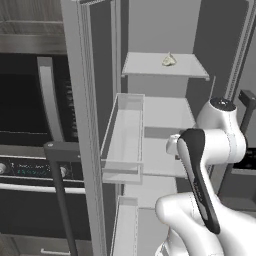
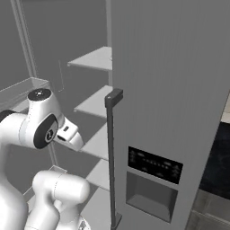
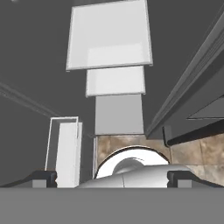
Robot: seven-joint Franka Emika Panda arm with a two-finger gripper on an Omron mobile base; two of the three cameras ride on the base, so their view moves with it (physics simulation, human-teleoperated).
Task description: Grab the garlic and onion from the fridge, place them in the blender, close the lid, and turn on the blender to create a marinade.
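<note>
The fridge stands open, its left door swung out and its white shelves bare to view. A small pale garlic lies on the top shelf, toward the back right. My arm's elbow rises in front of the middle shelves, well below the garlic. In the hand view my gripper is open with nothing between its fingertips, and it looks down over a stack of white shelves. The onion, the blender and the lid are out of view.
Clear door bins jut from the open left door beside the arm. A black built-in oven with a pale bar handle is to the left. The shut right fridge door carries a dispenser and a long handle.
</note>
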